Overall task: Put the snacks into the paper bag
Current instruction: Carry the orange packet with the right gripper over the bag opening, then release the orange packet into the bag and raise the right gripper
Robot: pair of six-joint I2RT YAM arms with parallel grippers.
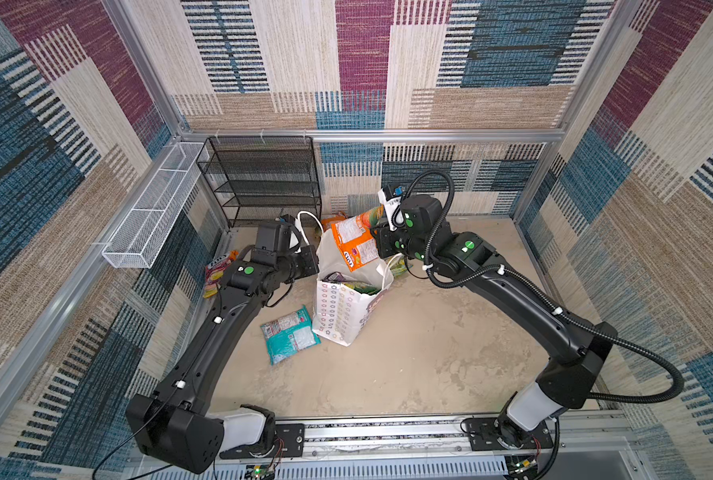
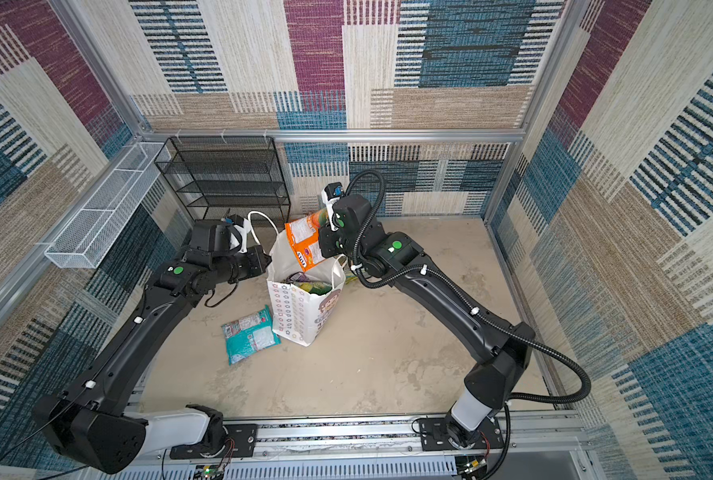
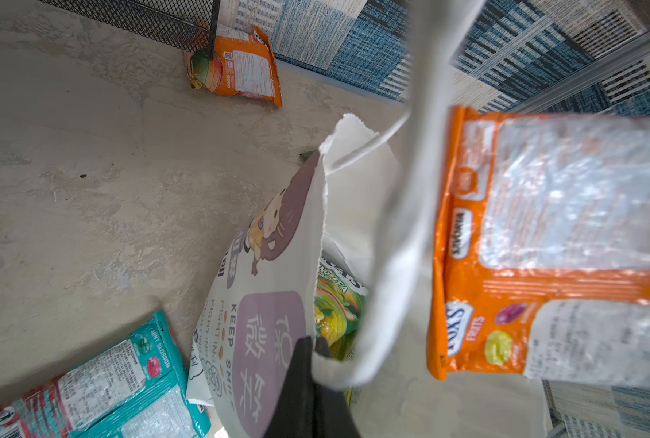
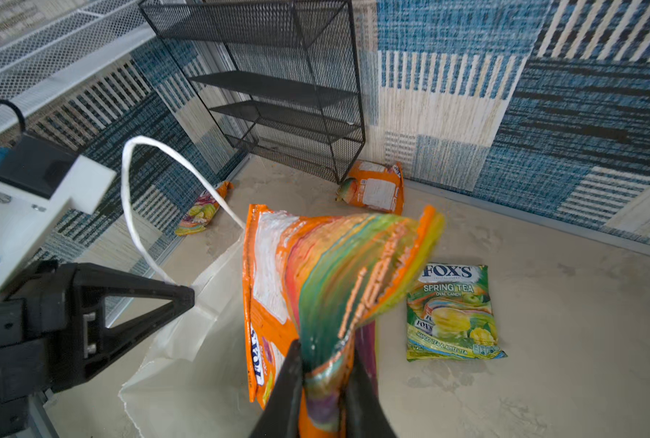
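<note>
Here the right hand [image 4: 325,354] is clamped on one end of an orange glossy plastic pouch [image 1: 352,245]. The pouch hangs over the open mouth of the tall white paper carrier bag [image 1: 342,318]. Whether its lower edge is already below the bag's rim cannot be told. The left hand [image 4: 189,297] is pinched shut on that rim at the root of a white cord handle [image 4: 134,197], holding the mouth open. A green pouch [image 1: 361,287] and a purple pouch [image 1: 333,276] lie inside the bag.

The step in hand appears to be the drop.

1. Lower the orange pouch until most of its length is inside the bag before releasing. It looks limp and slick, and released high it may catch the rim and slide out.
2. Hold the left grip steady. The thin paper walls would likely fold inward without it.
3. Steer the pouch clear of the handle loop.

Outside the bag on the beige bench [image 1: 429,353], a teal flat pouch [image 1: 290,334] lies just beside its base. A green "FOX'S" pouch [image 4: 452,314] lies near it on the right arm's side.
</note>
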